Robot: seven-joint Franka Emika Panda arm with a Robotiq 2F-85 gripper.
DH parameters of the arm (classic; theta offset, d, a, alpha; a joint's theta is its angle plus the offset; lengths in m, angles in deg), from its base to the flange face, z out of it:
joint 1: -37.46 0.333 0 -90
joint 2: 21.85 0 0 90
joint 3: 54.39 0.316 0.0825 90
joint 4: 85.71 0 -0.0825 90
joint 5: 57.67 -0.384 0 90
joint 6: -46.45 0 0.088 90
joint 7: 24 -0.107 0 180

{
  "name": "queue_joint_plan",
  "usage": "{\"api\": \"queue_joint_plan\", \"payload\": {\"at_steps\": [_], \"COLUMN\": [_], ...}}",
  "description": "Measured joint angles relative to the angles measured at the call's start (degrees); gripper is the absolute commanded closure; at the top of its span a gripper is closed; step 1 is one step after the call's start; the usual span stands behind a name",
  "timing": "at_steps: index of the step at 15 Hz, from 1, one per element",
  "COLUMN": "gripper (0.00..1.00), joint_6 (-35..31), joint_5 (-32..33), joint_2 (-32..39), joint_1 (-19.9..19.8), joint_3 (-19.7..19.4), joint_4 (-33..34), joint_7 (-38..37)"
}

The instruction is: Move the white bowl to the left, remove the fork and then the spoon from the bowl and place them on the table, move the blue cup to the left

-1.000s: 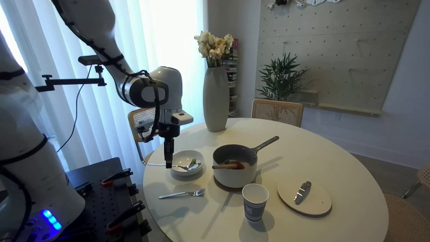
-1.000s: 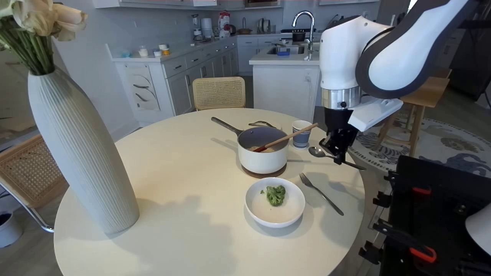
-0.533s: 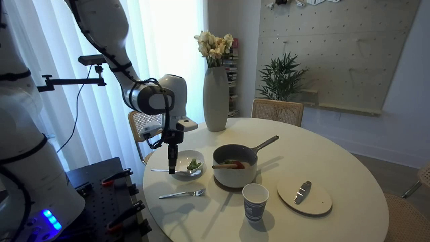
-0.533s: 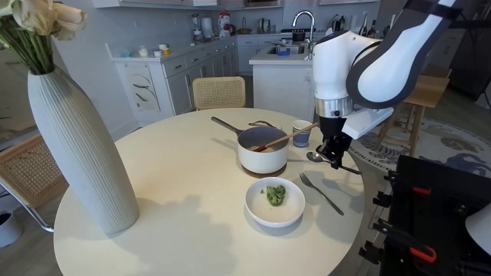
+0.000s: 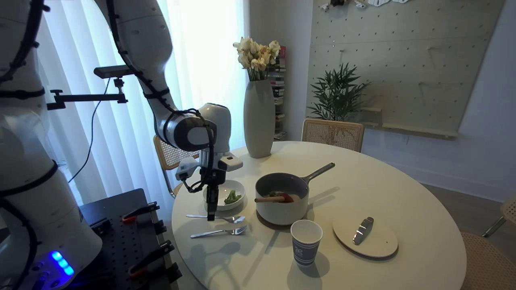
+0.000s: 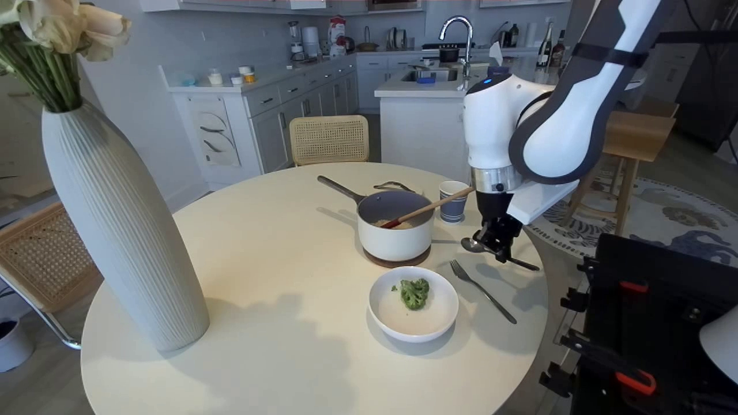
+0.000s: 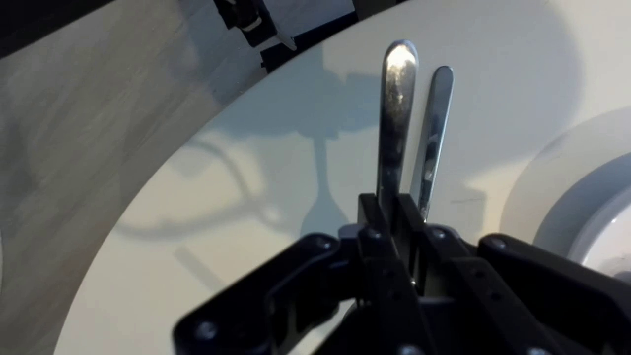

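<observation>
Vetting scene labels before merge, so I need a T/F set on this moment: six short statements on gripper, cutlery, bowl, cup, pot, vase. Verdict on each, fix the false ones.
1. The gripper is shut on the spoon. True.
2. The fork lies inside the white bowl. False: the fork lies on the table, beside the white bowl.
3. The blue cup is tipped onto its side. False: the blue cup stands upright on the table.
4. Broccoli sits in the white bowl. True.
5. A wooden-handled utensil has its red end inside the saucepan. True.
6. The vase holds nothing. False: pale flowers stand in the vase.
</observation>
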Motion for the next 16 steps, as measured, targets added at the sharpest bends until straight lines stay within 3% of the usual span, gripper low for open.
{"api": "queue_joint_plan", "payload": {"at_steps": [9, 16], "gripper": [0.97, 0.97], "joint_6": [-2.1, -8.3], "joint_5": [0.0, 0.0], "joint_2": [3.7, 7.1], "joint_1": [3.7, 7.0], "joint_3": [-4.4, -7.9], "joint_4": [0.6, 0.7], "joint_7": [0.0, 0.0]}}
